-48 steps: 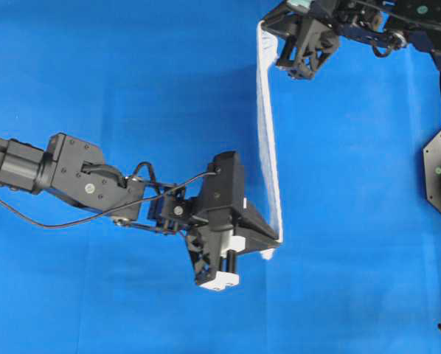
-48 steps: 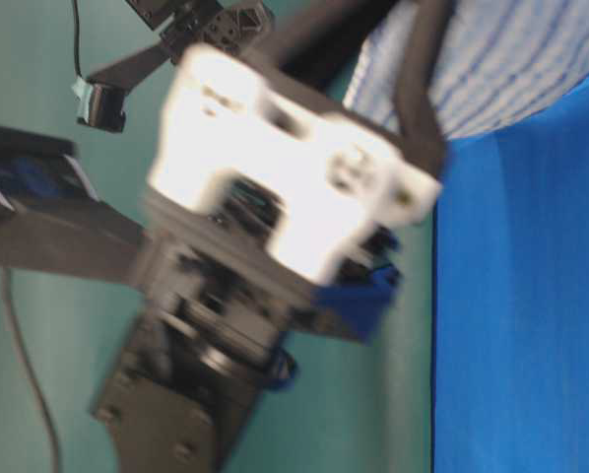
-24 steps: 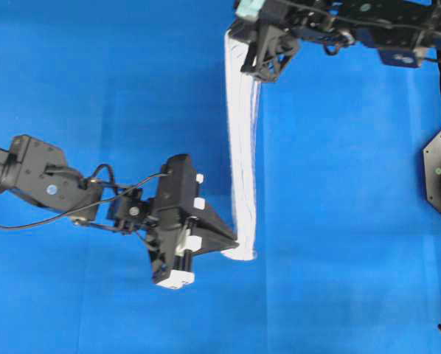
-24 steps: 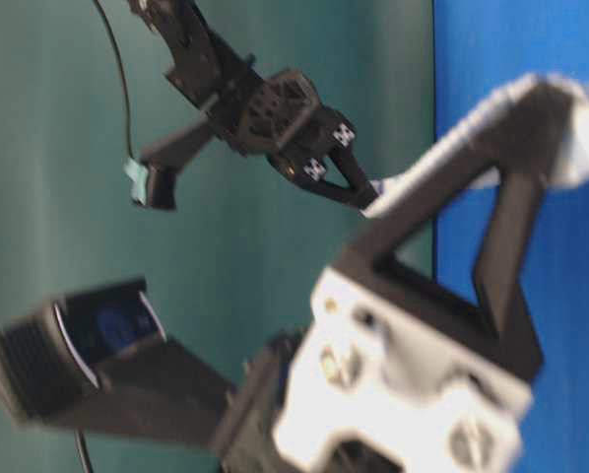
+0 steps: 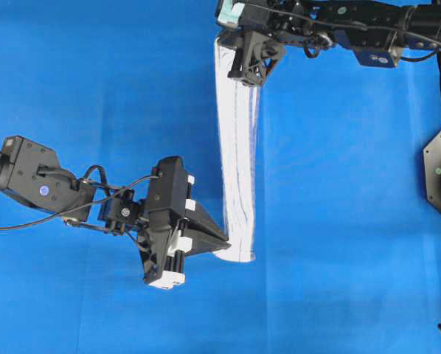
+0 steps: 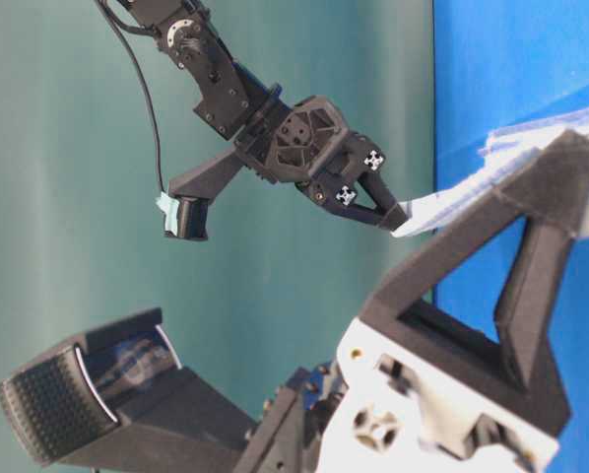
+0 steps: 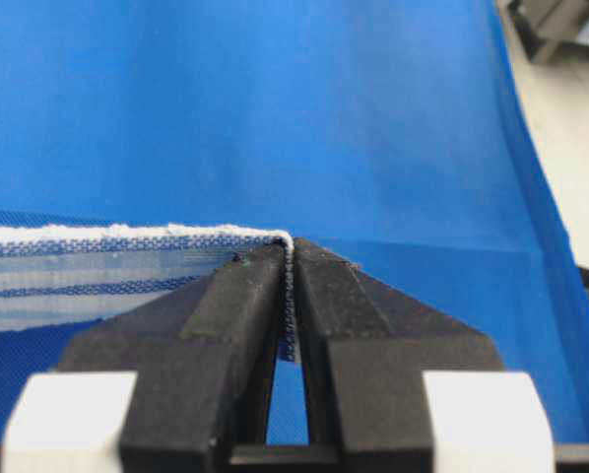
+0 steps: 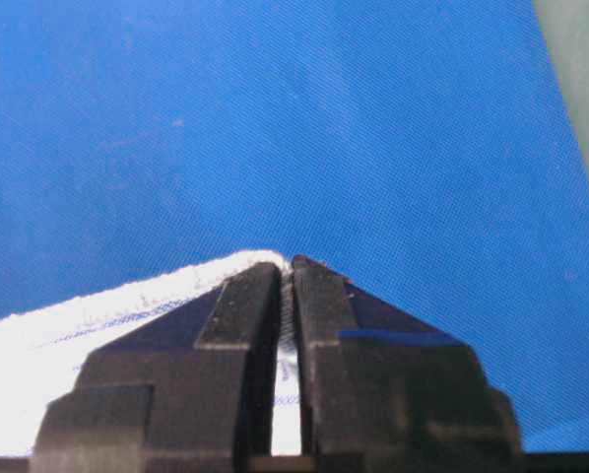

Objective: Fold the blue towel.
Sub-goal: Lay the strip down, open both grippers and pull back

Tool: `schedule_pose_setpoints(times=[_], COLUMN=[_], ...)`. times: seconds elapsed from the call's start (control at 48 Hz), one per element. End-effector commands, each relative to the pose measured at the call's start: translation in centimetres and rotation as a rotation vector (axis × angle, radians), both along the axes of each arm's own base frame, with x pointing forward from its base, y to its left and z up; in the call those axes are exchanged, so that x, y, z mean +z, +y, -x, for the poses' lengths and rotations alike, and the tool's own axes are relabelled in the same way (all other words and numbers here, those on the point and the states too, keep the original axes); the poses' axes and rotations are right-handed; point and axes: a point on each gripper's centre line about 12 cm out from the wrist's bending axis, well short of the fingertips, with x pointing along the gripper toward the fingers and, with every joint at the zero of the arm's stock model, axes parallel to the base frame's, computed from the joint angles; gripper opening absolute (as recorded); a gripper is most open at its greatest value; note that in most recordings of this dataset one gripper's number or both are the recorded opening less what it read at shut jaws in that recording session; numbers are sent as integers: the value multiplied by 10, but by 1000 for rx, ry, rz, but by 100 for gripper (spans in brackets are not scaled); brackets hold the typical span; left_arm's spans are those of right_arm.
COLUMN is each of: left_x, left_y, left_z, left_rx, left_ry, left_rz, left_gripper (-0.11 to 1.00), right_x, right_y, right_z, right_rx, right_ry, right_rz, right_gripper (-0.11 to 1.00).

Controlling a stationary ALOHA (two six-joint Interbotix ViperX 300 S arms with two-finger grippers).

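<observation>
Overhead exterior shows the blue-striped white towel (image 5: 237,162) stretched as a narrow strip between my two claws above the blue surface (image 5: 95,88). My left claw (image 5: 222,242) pinches its near corner, and my right claw (image 5: 244,72) pinches the far corner, both with jaws pressed together on the cloth. I can read no brand, label or writing anywhere.

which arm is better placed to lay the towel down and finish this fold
Neither alone, I'd judge: the left gripper pinches one corner of the blue-striped white towel and the right gripper the other, so both should lower it together.
</observation>
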Motion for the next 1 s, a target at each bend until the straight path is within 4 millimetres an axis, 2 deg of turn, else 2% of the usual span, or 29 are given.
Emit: schedule_pose_setpoints(times=[0.0,0.042,0.104,0.25,0.292,0.333,0.396,0.583,0.771,0.979], left_x=[12,12,13,14,16,20,25,33,30,25], left_y=[-10,-10,-10,-11,-10,-9,-7,10,52,101], left_z=[-2,-2,-2,2,4,7,16,39,57,74], left_rx=[-22,-20,-19,-23,-23,-24,-25,-14,70,175], left_ry=[-40,-38,-39,-32,-26,-23,-2,50,86,98], left_rz=[7,12,15,17,16,16,13,-22,-55,-105], left_gripper=[3,6,17,59,71,78,80,76,76,76], right_x=[15,16,15,15,16,15,15,21,28,25], right_y=[-6,-5,-4,-1,-1,0,1,10,21,35], right_z=[-4,-4,-5,-6,-5,-3,0,17,41,70], right_rx=[-2,0,2,10,8,9,9,3,-7,-26], right_ry=[-37,-40,-40,-44,-43,-40,-37,-47,-78,-100], right_rz=[26,27,26,30,27,27,25,23,22,4], right_gripper=[10,18,33,79,88,93,92,88,88,88])
